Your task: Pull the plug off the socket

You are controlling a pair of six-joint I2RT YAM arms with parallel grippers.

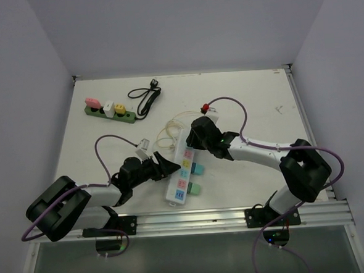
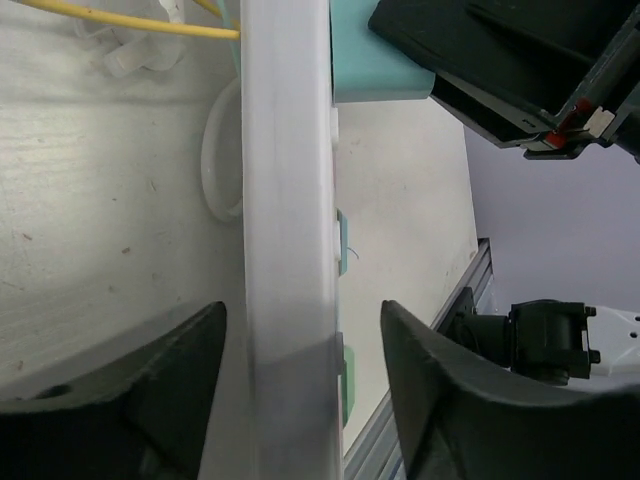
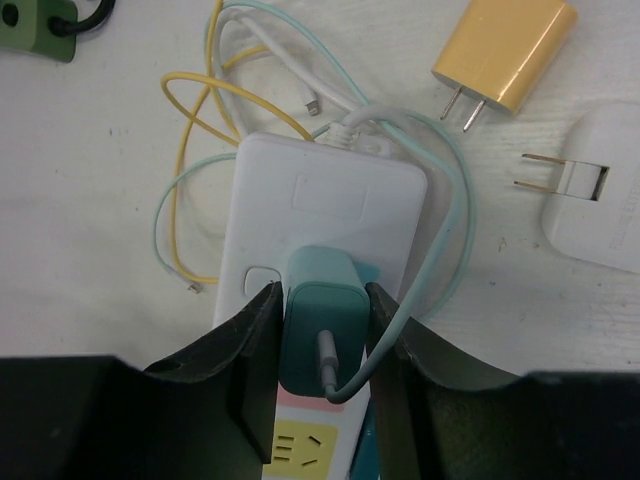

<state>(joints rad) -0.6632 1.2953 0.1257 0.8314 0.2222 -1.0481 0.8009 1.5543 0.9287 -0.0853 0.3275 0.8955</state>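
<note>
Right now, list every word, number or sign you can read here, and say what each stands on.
No readable text anywhere.
The white power strip has coloured squares at its sockets, too small to read from the top view; the yellow square shows only slot marks.
The teal plug, yellow charger and white charger show no print.

My right claw [image 3: 322,310] and left claw [image 2: 300,340] are black. The plug [image 3: 320,350] is teal, and its socket strip [image 3: 330,190] is white with a pink square [image 3: 300,398] and a yellow square [image 3: 300,450]. One thin cable [image 3: 185,110] is yellow, another cable [image 3: 455,230] pale mint. One charger [image 3: 505,50] is yellow, the other charger [image 3: 605,210] white. The table [image 1: 260,107] is white, faintly scuffed. The green strip [image 1: 126,117] carries pink, white and yellow plugs, and its cord [image 1: 146,100] is black.
</note>
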